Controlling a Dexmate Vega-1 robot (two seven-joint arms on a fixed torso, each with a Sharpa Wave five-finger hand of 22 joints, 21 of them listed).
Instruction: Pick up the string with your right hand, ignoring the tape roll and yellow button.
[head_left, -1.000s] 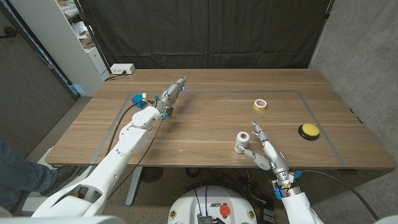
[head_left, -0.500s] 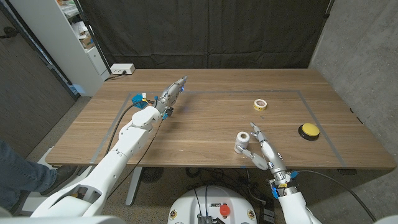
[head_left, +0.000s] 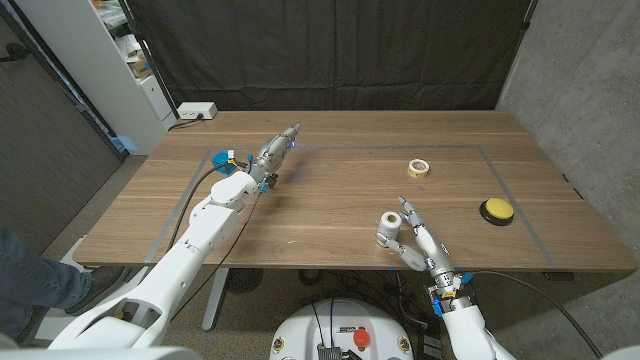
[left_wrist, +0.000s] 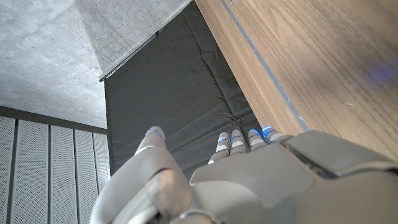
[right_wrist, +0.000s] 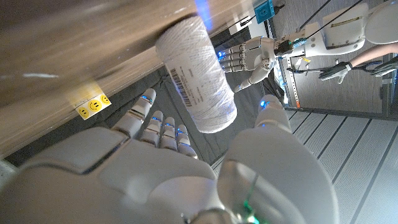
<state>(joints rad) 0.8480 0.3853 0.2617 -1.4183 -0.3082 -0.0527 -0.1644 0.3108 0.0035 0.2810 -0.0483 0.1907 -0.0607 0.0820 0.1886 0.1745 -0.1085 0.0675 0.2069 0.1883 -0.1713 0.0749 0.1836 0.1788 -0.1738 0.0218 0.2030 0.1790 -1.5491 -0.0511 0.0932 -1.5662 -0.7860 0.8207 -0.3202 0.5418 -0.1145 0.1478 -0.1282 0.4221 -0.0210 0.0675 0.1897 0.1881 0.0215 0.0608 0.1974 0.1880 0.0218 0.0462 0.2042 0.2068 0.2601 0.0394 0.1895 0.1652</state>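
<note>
While the white cylindrical string spool (head_left: 389, 227) is standing on the wooden worktop (head_left: 330, 200), it is being flanked by the right hand (head_left: 414, 243), fingers apart.

Both arms clad in smooth white shells. Left hand (head_left: 277, 149) and right hand (head_left: 413, 237) built of silver-grey segmented fingers; blue lights seen at fingertips (left_wrist: 155, 132) in wrist views. Blue blocks fitted at wrists. Black cable routed along left forearm, another trailed from right wrist.
</note>
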